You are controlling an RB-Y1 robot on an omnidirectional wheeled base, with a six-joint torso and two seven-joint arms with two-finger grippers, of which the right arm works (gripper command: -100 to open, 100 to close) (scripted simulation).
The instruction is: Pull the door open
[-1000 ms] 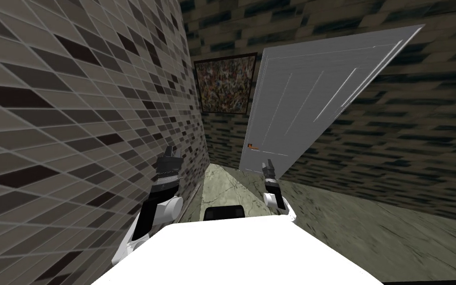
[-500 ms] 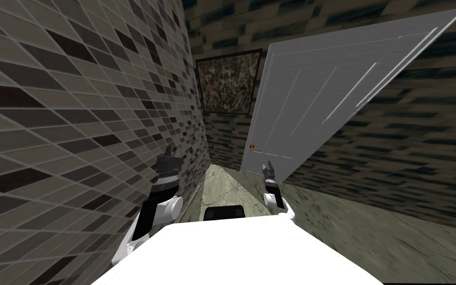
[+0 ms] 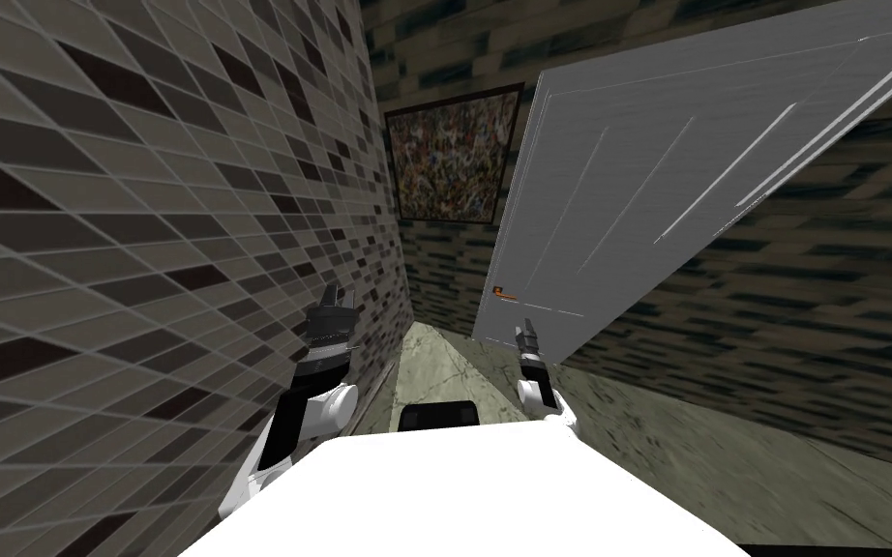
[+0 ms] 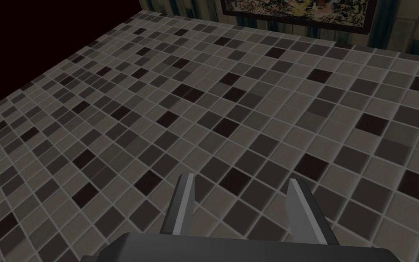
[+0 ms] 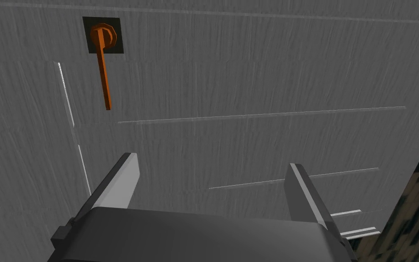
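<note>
A grey panelled door [image 3: 647,184] stands ahead on the right, and its face [image 5: 249,82] spans the right wrist view. An orange lever handle [image 3: 503,292] on a dark plate sits near the door's edge; the handle [image 5: 103,68] lies off to one side, beyond my right fingers. My right gripper [image 3: 527,329] is open and empty, a short way from the door, its fingertips [image 5: 129,166] apart from the handle. My left gripper [image 3: 334,295] is open and empty beside the tiled wall [image 4: 231,113].
A tiled wall [image 3: 144,213] runs close along my left. A framed picture [image 3: 449,164] hangs on the far wall beside the door. A dark patterned wall [image 3: 802,319] lies to the right. Pale marbled floor [image 3: 444,363] shows between my arms.
The door looms larger and spreads toward the upper right, as I have moved closer to it. Both arms keep their pose.
</note>
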